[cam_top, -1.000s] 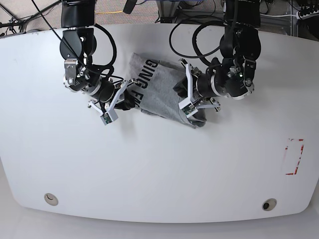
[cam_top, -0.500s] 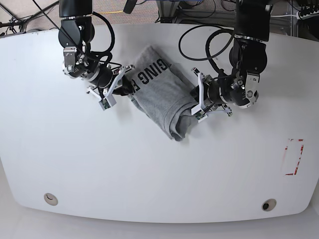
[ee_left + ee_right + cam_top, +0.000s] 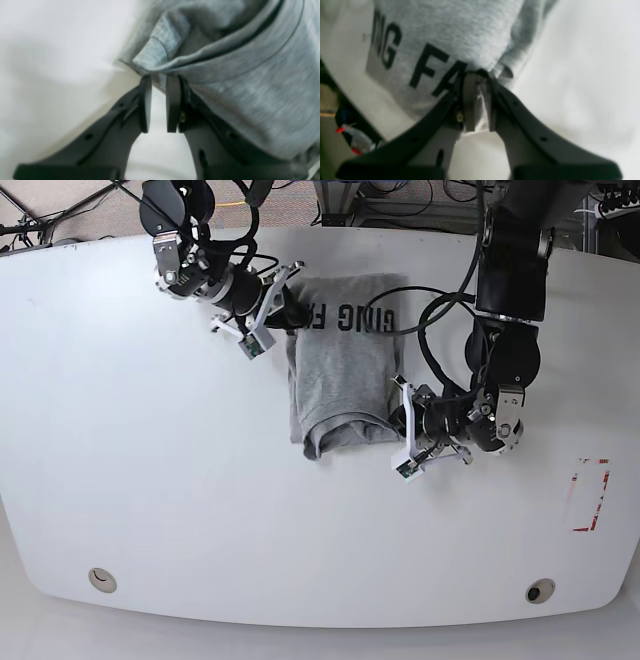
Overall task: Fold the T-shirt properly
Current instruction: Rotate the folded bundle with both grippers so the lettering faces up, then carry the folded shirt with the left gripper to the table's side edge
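T-shirt [image 3: 345, 365] — heather-grey, dark block lettering, lying folded into a narrow band on the white table [image 3: 200, 510], toward the far edge and a little right of centre in the base view. The lettered end points away from the onlooker; the near end is rumpled and rolled under.

Right gripper [image 3: 283, 311] — at the lettered end, on the base view's left. In its wrist view the right gripper [image 3: 477, 82] has its jaws drawn nearly together, pinching the shirt's edge just beside the letters "FA"; cloth [image 3: 460, 37] bunches over the tips.

Left gripper [image 3: 400, 415] — at the rumpled near end, on the base view's right. In its wrist view the left gripper [image 3: 160, 80] has its jaws almost closed, a thin gap showing below, the tips nipping a fold of grey hem [image 3: 225, 70].

Table markings — a red-outlined rectangle [image 3: 588, 495] near the right edge, well apart from the shirt; two round fittings [image 3: 100, 580] near the front edge.
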